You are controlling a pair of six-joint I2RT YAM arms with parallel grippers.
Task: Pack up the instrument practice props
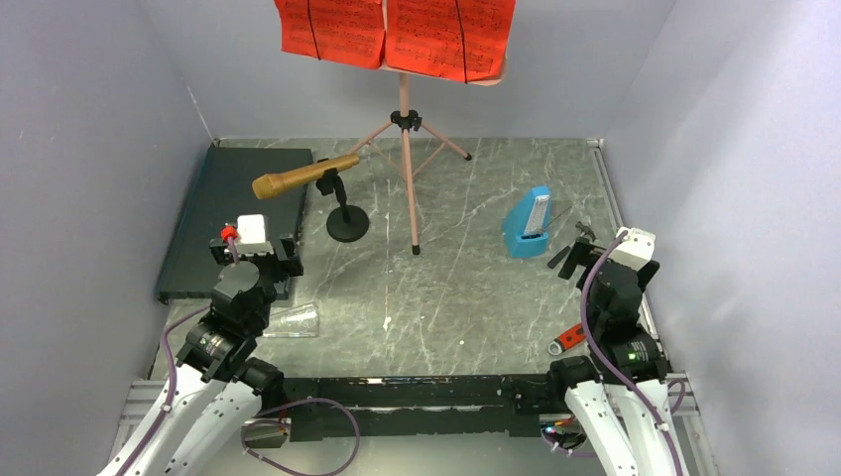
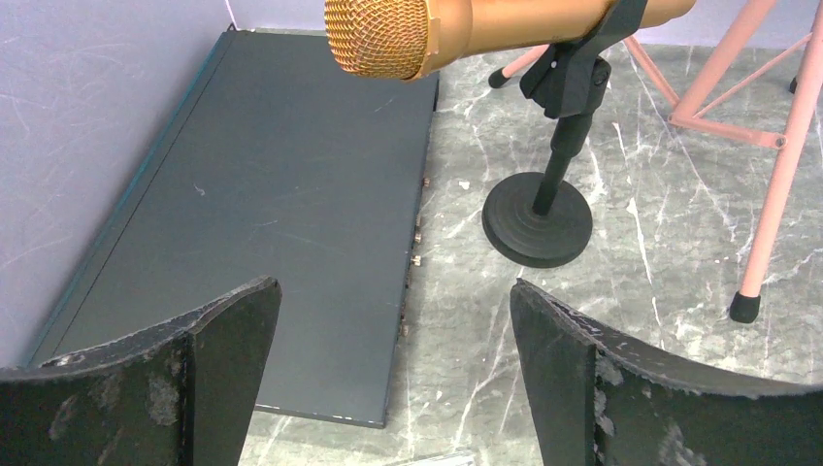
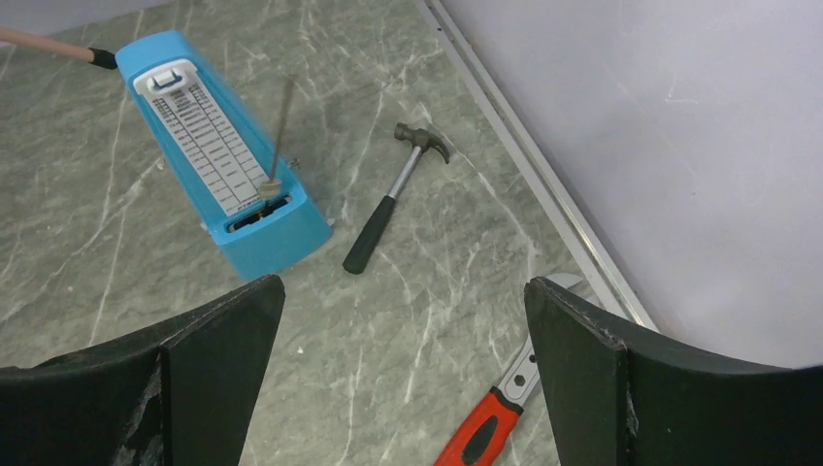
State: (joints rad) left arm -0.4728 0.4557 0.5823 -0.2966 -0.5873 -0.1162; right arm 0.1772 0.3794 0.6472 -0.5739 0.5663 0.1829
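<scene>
Red sheet-music pages point(image 1: 397, 35) rest on the pink tripod music stand point(image 1: 407, 169) at the back. The gold microphone point(image 1: 302, 177) lies tilted in its black round-base stand point(image 1: 347, 226); the left wrist view shows its mesh head point(image 2: 378, 39) above the case edge. The blue metronome point(image 1: 528, 223) stands at the right, upright in the right wrist view point(image 3: 228, 175). My left gripper point(image 1: 256, 256) hovers over the near end of the case, open and empty point(image 2: 396, 296). My right gripper point(image 1: 580, 260) sits just right of the metronome, open and empty point(image 3: 403, 291).
A flat dark case point(image 1: 238, 213) lies along the left wall. A small hammer point(image 3: 393, 199) lies right of the metronome, and a red-handled wrench point(image 3: 490, 432) lies near the right rail. A clear cup point(image 1: 293, 320) lies on its side by the left arm. Grey walls enclose three sides.
</scene>
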